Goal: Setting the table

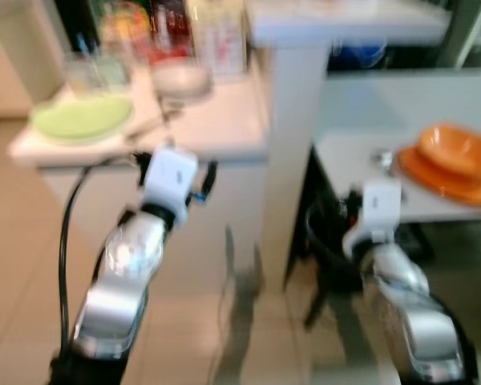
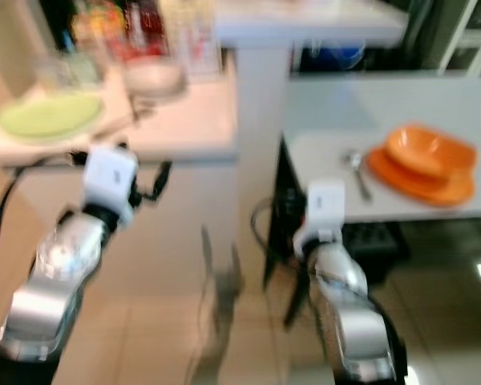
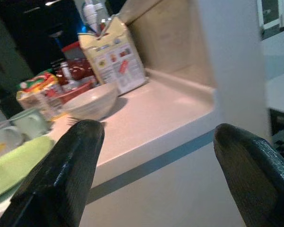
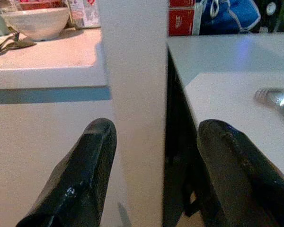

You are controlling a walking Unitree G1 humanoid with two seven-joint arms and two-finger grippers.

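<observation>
On the far left a pale pink surface [image 1: 224, 128] carries a green plate [image 1: 82, 117] near its left edge. Behind the plate stand blurred glasses [image 1: 88, 70], and a white bowl [image 1: 181, 80] sits further right, in front of a carton [image 3: 114, 54] and red packets [image 3: 75, 75]. The head views are smeared with motion, so the small items beside the bowl cannot be read there. The left wrist view is sharper: it shows the bowl resting on the surface, the printed carton upright just behind it, a pale green mug [image 3: 31, 124] beside the plate, and a colourful bag [image 3: 37, 90] at the back.

The left claw [image 3: 156, 165] is held in front of the edge of this surface, its two black fingers [image 3: 68, 170] spread wide with nothing between them. In the head views the left arm [image 1: 128, 265] is raised in front of the cabinet face.

A white pillar [image 1: 293, 120] stands between the two surfaces. The right wrist view looks straight at it and also shows a dark utensil [image 4: 12, 43] lying beside the bowl.

Right of the pillar is a white surface [image 2: 329, 160]. On it an orange bowl [image 2: 429, 150] sits on an orange plate [image 2: 421, 183], and a metal spoon [image 2: 357, 172] lies just beside the plate, on its left. The right wrist view catches only the spoon's end [image 4: 274, 98] on that surface, with a blue bag [image 4: 225, 16] and red boxes [image 4: 181, 21] well behind.

The right claw [image 4: 156, 170] is low, near the front edge of the white surface, its fingers [image 4: 80, 175] also spread and empty.
</observation>
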